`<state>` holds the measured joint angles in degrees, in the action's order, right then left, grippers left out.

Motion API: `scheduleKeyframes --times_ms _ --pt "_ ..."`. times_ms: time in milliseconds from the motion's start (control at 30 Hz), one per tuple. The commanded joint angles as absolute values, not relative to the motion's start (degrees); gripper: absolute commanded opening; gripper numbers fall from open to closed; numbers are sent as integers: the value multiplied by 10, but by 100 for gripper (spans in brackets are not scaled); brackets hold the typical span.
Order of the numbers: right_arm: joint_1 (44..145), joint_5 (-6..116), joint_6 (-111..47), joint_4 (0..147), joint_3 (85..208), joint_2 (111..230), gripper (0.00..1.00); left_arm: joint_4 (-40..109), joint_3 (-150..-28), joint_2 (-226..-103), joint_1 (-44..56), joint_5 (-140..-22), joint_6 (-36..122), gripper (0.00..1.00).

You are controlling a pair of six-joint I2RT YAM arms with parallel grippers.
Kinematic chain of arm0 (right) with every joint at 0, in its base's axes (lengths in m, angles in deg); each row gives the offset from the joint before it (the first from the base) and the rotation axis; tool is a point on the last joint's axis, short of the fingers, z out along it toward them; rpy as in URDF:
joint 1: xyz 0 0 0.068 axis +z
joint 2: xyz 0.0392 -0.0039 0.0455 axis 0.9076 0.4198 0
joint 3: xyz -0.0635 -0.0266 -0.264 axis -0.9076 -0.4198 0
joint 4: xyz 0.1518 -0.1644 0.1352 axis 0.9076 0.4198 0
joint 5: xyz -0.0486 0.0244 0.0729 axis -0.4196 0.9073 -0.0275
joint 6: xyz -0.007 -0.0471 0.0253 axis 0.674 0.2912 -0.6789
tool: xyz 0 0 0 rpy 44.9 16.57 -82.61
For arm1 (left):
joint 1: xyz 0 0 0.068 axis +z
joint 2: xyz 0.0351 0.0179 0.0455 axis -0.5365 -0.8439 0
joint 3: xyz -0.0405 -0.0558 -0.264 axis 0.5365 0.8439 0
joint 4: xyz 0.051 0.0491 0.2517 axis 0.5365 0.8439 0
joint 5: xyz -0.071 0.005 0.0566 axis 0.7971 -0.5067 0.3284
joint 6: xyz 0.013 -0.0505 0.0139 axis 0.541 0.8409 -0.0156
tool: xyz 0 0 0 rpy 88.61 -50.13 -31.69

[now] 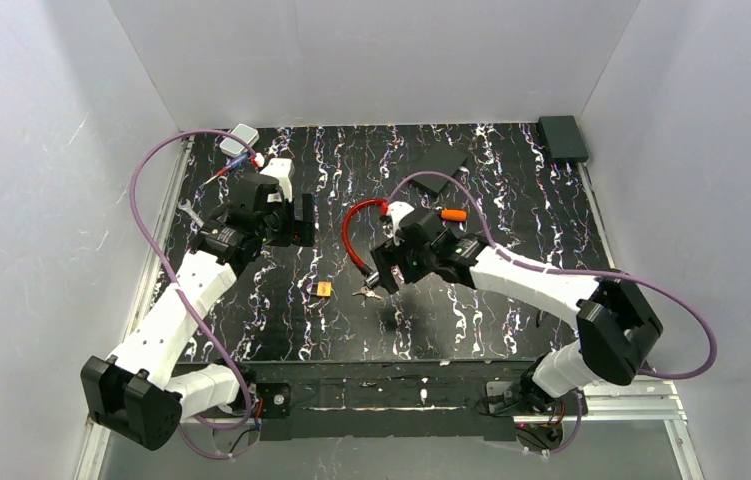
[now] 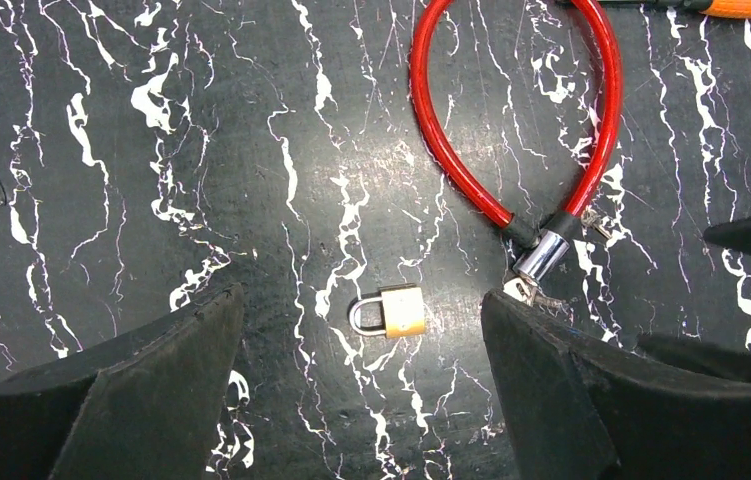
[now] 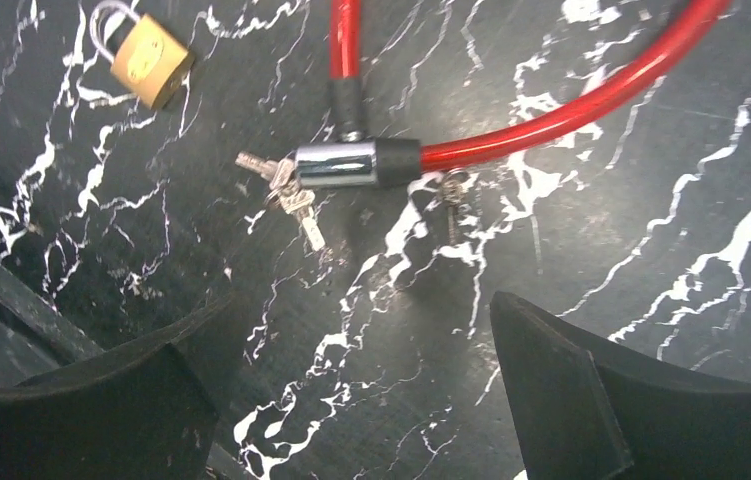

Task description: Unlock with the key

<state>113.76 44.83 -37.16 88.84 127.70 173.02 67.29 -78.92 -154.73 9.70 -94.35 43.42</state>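
At the near middle of the desk (image 1: pixel 511 330), the key (image 3: pixel 283 188) lies flat in a small silvery bunch on the black, white-veined top. It touches the chrome end (image 3: pixel 336 163) of the red cable lock (image 3: pixel 571 105); whether one key sits inside that end cannot be told. Just left of the bunch, and apart from it, the small brass padlock (image 2: pixel 396 312) lies on its side.

The right pincer (image 1: pixel 379 278) hangs just above and slightly far of the bunch, released, its black fingers (image 3: pixel 571 390) spread wide with nothing between them. Farther and to the left, the left pincer (image 1: pixel 301 222) hangs over the desk, also released and empty, its fingers (image 2: pixel 151 390) well apart.

From the chrome end the red cable loops away toward the far side. Just right of the loop lies an orange-handled screwdriver (image 1: pixel 454 214). A wrench (image 1: pixel 189 208) rests near the left edge. Farther still lie a flat black pad (image 1: pixel 438 165), a black box (image 1: pixel 562 138) at the far right corner and a pale grey object (image 1: pixel 241 135) at the far left corner.
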Motion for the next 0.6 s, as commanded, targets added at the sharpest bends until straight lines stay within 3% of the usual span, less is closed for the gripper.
scheduleKeyframes --times_ms 0,67,267,567 --pt "1179 392 -377 896 1319 1752 98 686 -797 -1529 94 -960 427 87" --pt "1198 315 -452 899 1326 1765 98 686 -798 -1530 94 -961 427 86" --pt "1222 266 -657 879 1310 1798 97 688 -800 -1531 94 -956 431 86" --pt "1232 207 -769 920 1363 1861 98 689 -801 -1530 94 -951 433 86"
